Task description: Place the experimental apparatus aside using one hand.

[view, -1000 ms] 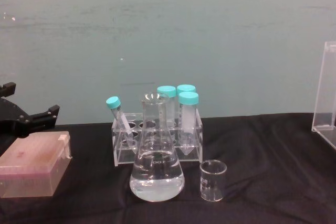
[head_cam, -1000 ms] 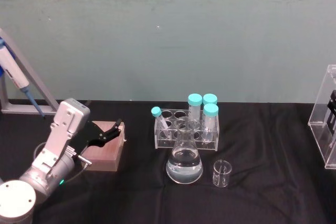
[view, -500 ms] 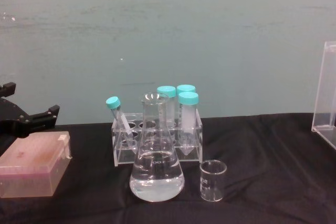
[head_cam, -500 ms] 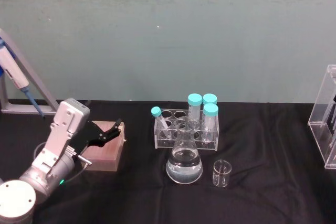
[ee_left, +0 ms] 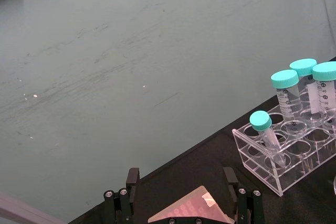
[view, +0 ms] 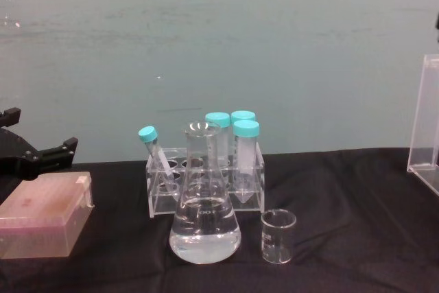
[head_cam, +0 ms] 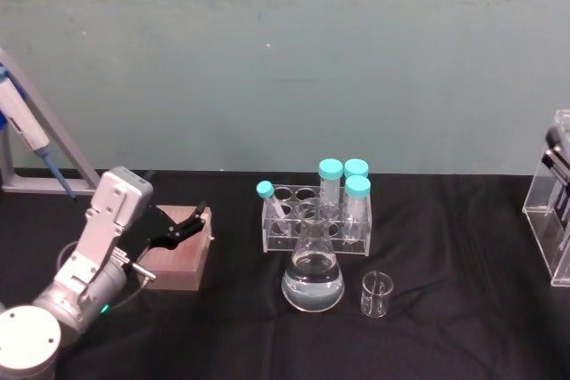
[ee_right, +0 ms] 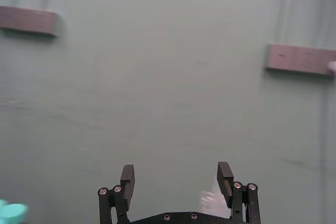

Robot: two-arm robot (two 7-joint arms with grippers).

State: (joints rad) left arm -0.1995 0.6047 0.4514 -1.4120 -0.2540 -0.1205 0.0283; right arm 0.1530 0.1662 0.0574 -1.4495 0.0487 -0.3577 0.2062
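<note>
The black worktop (head_cam: 445,246) carries everything. At its 3 o'clock edge stands the tall acrylic stand (head_cam: 557,211), well apart from the rest. In the middle is the clear tube rack (head_cam: 276,229) with four teal-capped tubes (head_cam: 357,198). At 9 o'clock from it lies a pink box (view: 41,221). The left gripper (ee_left: 181,187) is above this box, fingers wide apart, holding nothing. The conical flask (head_cam: 313,282) with clear liquid stands just at 6 o'clock of the rack, and the small beaker (head_cam: 377,295) is near the flask's 4 o'clock. The right gripper (ee_right: 176,179), also wide and empty, faces the green wall (ee_right: 157,77).
</note>
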